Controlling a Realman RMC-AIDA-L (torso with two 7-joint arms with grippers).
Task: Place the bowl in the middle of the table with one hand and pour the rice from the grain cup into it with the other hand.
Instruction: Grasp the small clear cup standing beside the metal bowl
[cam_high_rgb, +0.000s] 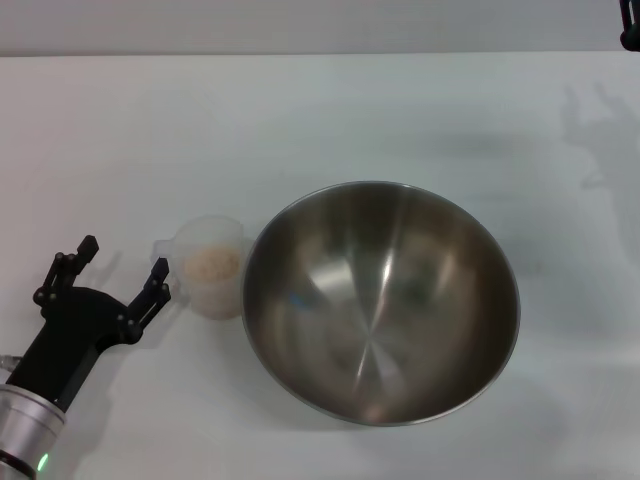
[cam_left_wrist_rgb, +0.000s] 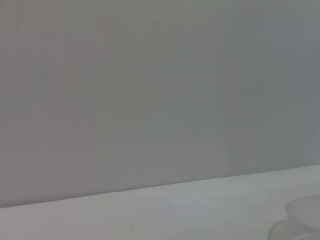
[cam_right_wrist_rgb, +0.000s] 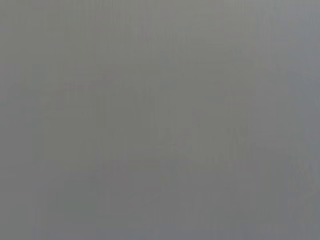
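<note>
The steel bowl (cam_high_rgb: 380, 300) stands empty on the white table (cam_high_rgb: 300, 120), near the middle and toward the front. The clear grain cup (cam_high_rgb: 208, 265) stands just left of the bowl, its rim close to the bowl's rim, with pale rice (cam_high_rgb: 213, 268) inside. My left gripper (cam_high_rgb: 124, 268) is open, low at the front left, its near finger (cam_high_rgb: 157, 280) right beside the cup's handle. The cup's rim shows faintly in the left wrist view (cam_left_wrist_rgb: 304, 220). Only a dark bit of the right arm (cam_high_rgb: 630, 28) shows at the top right corner.
The right wrist view shows only plain grey. The right arm's shadow (cam_high_rgb: 595, 130) falls on the table at the back right. The table's far edge (cam_high_rgb: 300, 54) runs along the top.
</note>
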